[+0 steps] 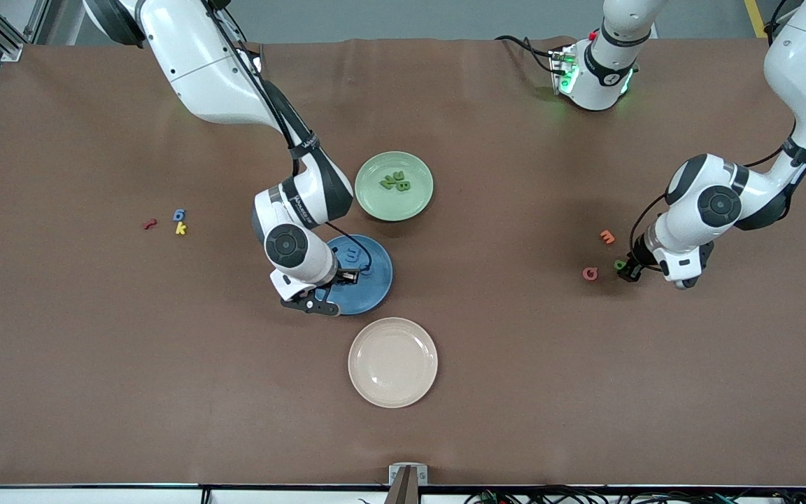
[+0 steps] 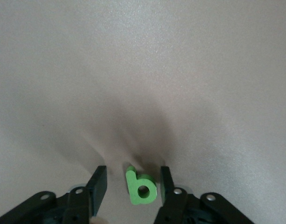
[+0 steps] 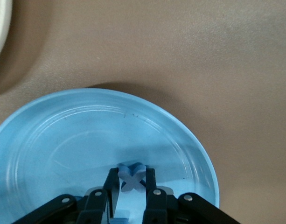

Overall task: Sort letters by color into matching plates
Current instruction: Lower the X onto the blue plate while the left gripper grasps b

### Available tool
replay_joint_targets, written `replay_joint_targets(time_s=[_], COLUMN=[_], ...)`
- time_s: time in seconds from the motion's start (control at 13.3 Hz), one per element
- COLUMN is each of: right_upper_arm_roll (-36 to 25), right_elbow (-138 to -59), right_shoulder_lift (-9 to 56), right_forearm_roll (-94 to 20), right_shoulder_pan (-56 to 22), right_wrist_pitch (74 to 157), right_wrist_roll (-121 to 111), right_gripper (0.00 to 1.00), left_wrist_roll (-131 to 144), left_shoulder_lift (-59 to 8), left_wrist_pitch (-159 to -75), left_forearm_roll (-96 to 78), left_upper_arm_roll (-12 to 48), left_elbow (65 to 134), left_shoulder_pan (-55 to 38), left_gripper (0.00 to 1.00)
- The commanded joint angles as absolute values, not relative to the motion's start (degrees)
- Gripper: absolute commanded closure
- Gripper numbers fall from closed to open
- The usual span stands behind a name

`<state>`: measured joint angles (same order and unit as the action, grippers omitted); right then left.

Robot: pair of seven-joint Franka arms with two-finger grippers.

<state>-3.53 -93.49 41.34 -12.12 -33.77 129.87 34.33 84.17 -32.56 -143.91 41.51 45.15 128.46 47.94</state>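
Observation:
My right gripper [image 1: 347, 276] hangs low over the medium blue plate [image 1: 376, 283], shut on a blue x-shaped letter [image 3: 132, 178]. The right wrist view shows that plate [image 3: 63, 140] beneath the fingers. Another blue letter [image 1: 352, 255] lies in the blue plate. The pale green plate [image 1: 417, 203] holds a few green letters [image 1: 396, 182]. Toward the left arm's end, my left gripper [image 1: 628, 269] is down at the table. Its fingers stand open on either side of a green letter b [image 2: 142, 188], which lies flat. One finger [image 2: 167, 181] is almost against it and the other is apart.
A cream plate [image 1: 392, 362] sits nearer the front camera than the blue plate. Two orange letters [image 1: 607, 236] [image 1: 590, 273] lie beside the green b. Toward the right arm's end lie a red letter [image 1: 150, 224], a blue 6 [image 1: 179, 214] and a yellow k [image 1: 180, 228].

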Motion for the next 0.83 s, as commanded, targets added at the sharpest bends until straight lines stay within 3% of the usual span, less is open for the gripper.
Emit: replay_joint_targets(time_s=[0.0,0.15,0.3,0.38,0.6,0.75], right_upper_arm_roll=[-3.4,-3.4,-3.3,-3.3,-3.3,-3.3], right_elbow=[-92.0,-92.0,-92.0,-92.0,-92.0,-91.8], right_shoulder_lift=[42.5,42.5,42.4,42.4,41.8,39.4], right_forearm_roll=[-13.3,-13.3,-13.3,-13.3,-13.2,-13.2], right_shoulder_pan=[-33.8,-33.9,-33.9,-33.9,-33.9,-33.8], right_wrist_pitch=[129.9,129.8,129.6,129.5,129.0,124.0], right_wrist_roll=[33.5,33.5,33.6,33.7,33.8,33.5], right_gripper=[0.80,0.76,0.58,0.44,0.35,0.32], left_wrist_roll=[85.3,85.3,85.3,85.3,85.3,85.3], left_shoulder_lift=[-33.0,-33.0,-33.1,-33.2,-33.3,-33.2], left_wrist_pitch=[-144.9,-144.9,-144.9,-144.9,-144.9,-144.9], left_forearm_roll=[43.2,43.2,43.2,43.2,43.2,43.2], left_upper_arm_roll=[45.2,45.2,45.2,45.2,45.2,45.2], left_elbow=[128.6,128.6,128.6,128.6,128.5,128.3], left_shoulder_pan=[48.1,48.1,48.0,47.9,47.7,47.7], left_gripper=[0.47,0.48,0.53,0.56,0.68,0.83])
